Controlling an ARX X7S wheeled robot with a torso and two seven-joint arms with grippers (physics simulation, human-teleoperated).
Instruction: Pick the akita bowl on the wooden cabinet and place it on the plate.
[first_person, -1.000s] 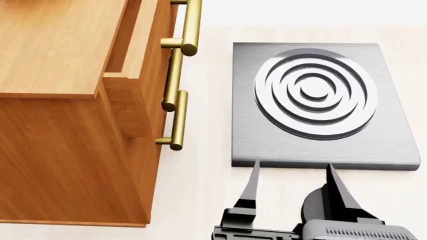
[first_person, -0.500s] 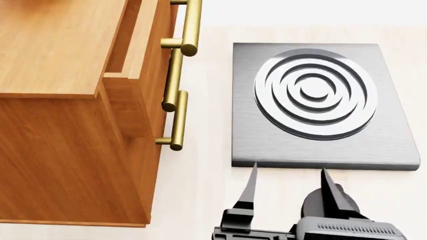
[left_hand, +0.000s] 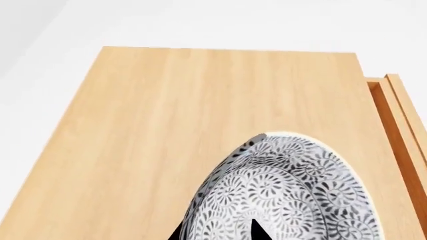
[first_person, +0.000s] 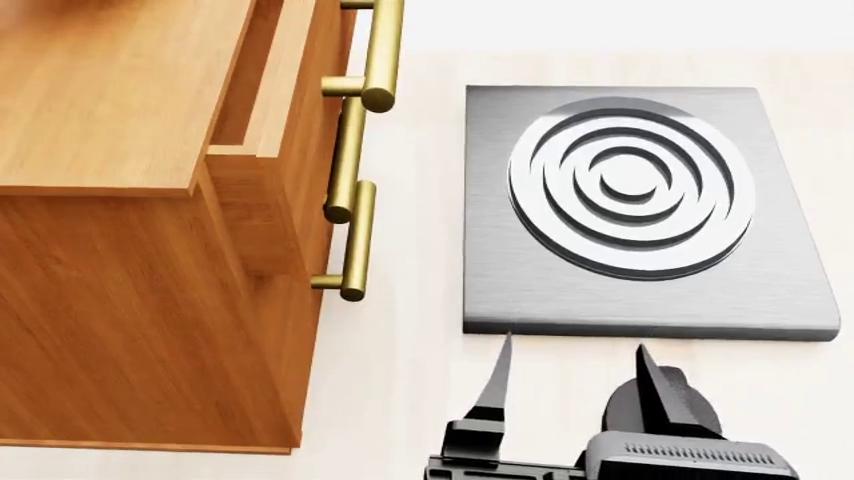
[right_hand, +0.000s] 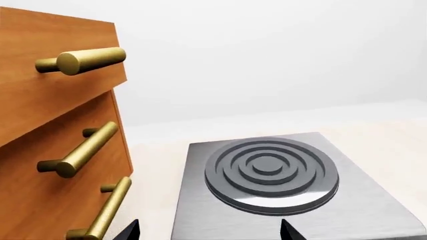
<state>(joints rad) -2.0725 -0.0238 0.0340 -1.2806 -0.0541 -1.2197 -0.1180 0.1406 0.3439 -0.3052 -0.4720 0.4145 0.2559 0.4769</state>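
Bowl (left_hand: 287, 192): round, white ground, dense black leaf pattern over the outside, pale rim edge showing. Seen close in the left wrist view, tipped, over the cabinet (left_hand: 167, 130) top of light wood grain. Left gripper (left_hand: 220, 232): only dark fingertips at the bowl's near side; cannot tell whether the jaws are clamped on it. Right gripper (first_person: 574, 380): jaws apart, holding nothing, just short of the grey stove (first_person: 641, 210). Brass handles (first_person: 358, 240) on the cabinet front.

One bowl (left_hand: 287, 195), one cabinet (first_person: 120, 250), one stove (first_person: 641, 210), three handles (right_hand: 83, 150)
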